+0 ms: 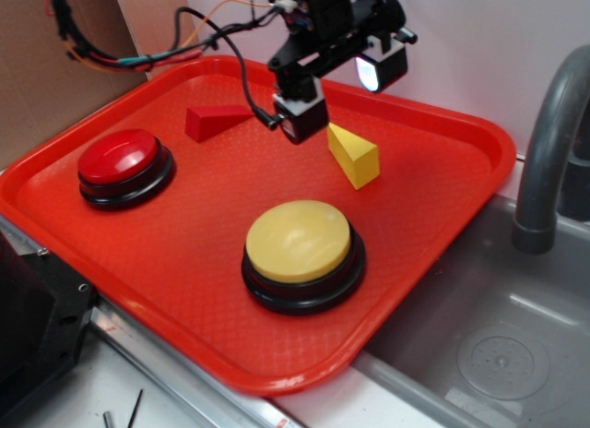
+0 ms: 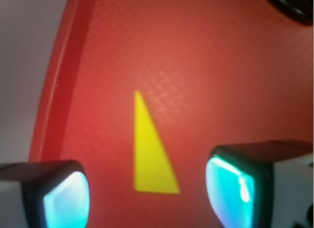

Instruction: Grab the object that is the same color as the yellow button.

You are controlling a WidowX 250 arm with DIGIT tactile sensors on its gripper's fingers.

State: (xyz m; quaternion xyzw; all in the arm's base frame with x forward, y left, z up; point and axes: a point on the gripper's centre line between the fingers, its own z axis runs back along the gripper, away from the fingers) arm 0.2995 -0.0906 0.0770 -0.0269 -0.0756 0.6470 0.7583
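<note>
I have the hand (image 1: 343,94) hanging above the far part of the tray (image 1: 442,225), fingers spread and pinching nothing, with the yellow wedge (image 1: 354,155) lying on the tray just below it and toward the far right corner. From the wrist view the wedge (image 2: 151,152) sits between the 2 pads (image 2: 66,201), closer to the middle than to either one, its thin tip pointing away from me. My worry is the shape: the faces taper, so if I close across the sloped sides the block could squirt out toward the tray's far rim, or twist and end up gripped by a corner only. The exterior view suggests the hand is off to the left of the wedge, while the wrist view looks centred, so I don't fully trust my alignment; dropping now might land a finger on top of the block and tip it. The red wedge (image 1: 216,122) lies near the far left of the tray, and the yellow button (image 1: 300,253) sits toward the near edge, both well apart from my path.
</note>
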